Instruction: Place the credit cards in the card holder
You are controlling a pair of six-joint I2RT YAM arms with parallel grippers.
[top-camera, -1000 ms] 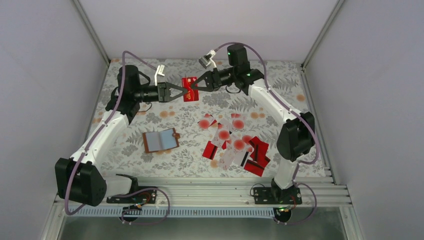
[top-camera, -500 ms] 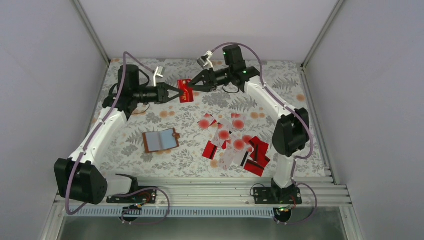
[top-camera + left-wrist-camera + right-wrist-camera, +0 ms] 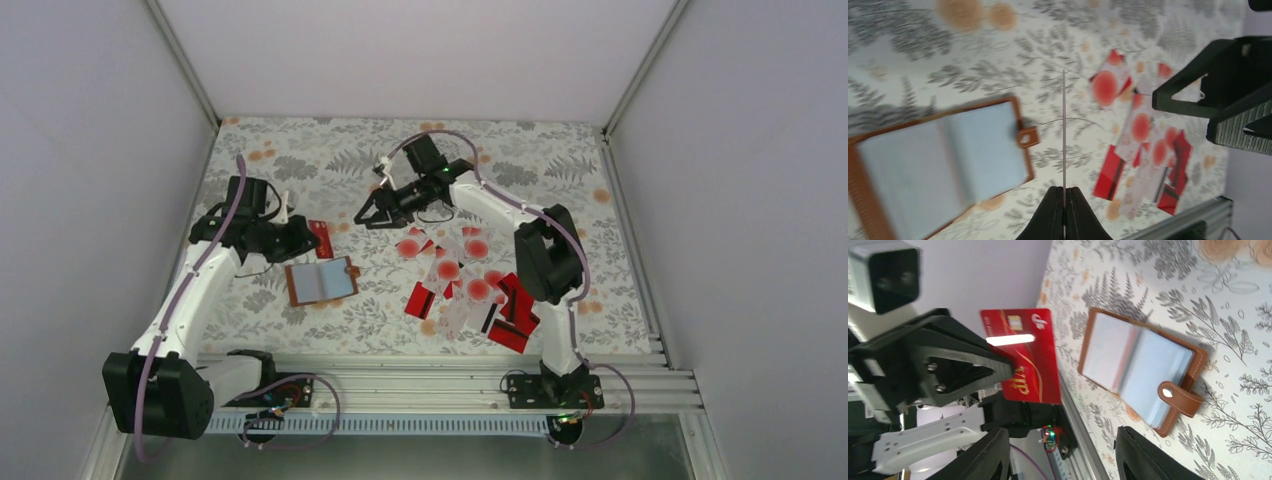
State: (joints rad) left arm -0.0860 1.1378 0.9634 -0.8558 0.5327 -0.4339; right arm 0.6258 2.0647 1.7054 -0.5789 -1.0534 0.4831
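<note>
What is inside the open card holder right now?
The card holder lies open, showing only pale blue-grey pockets; no card sticks out. Anything slid fully into a pocket would be covered.

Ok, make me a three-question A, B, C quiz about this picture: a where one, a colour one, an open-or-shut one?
1. Where is the wallet? A) on the table near the left gripper B) in the air C) under the cards
2. What colour is the card the left gripper holds? A) blue B) red C) green
3. The right gripper is A) open, empty B) shut on a card C) shut on the wallet
Answers: A, it lies open on the table; B, the right wrist view shows red; A, its jaws stand apart.
</note>
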